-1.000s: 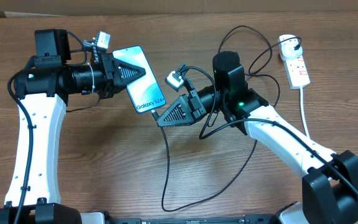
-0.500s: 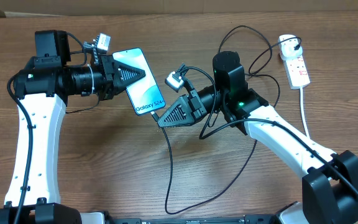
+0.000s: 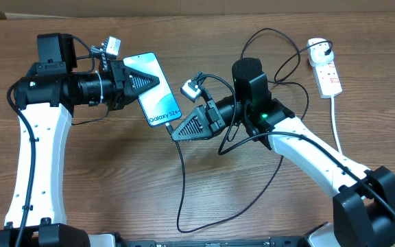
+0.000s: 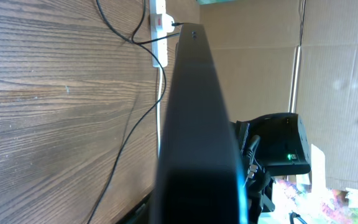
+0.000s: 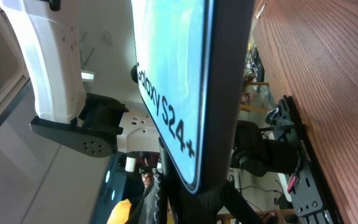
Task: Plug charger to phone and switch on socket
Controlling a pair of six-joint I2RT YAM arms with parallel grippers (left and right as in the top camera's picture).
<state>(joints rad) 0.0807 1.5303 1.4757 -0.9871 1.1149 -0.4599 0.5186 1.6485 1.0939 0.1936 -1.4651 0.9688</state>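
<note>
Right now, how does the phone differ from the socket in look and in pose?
The phone has a light blue screen with dark edges; the socket is white with red marks. The phone is held by the left end effector, while the socket lies flat on the table, untouched. Both are rectangular.

overhead: top-down, far | both wrists: close, share phone [image 3: 160,96]

place: robot lab | signs: white robot arms [image 3: 36,158]; wood-grain table [image 3: 115,199]; cardboard panels [image 4: 334,81]
</note>
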